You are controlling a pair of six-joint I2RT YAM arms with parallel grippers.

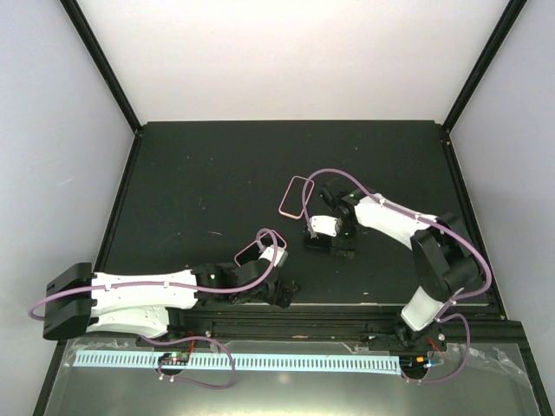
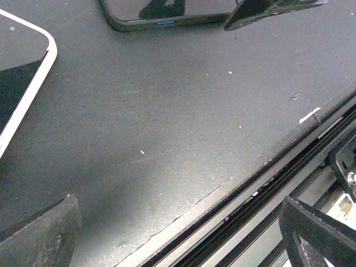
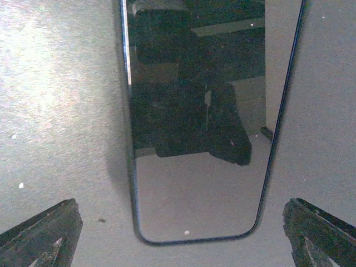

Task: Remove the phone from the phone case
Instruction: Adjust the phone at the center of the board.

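Note:
The phone (image 3: 197, 122) lies flat on the dark mat, screen up and glossy black, with a thin dark rim and no case around it. My right gripper (image 3: 181, 233) hovers open over its near end, one finger on each side, touching nothing. The left wrist view shows the phone's edge (image 2: 167, 14) at the top, with a right finger (image 2: 267, 8) beside it. The phone case (image 1: 295, 198), a light-rimmed empty shell, lies apart at mid-table. The corner (image 2: 41, 72) of another light-rimmed item, by my left gripper, shows in the left wrist view. My left gripper (image 2: 178, 236) is open and empty, low by the mat's near edge.
The mat's front edge and a metal rail (image 2: 289, 178) run just beside my left gripper. A white perforated strip (image 1: 234, 360) lies in front of the arm bases. Black frame posts (image 1: 104, 69) rise at the back corners. Purple cables (image 1: 347, 178) loop over both arms.

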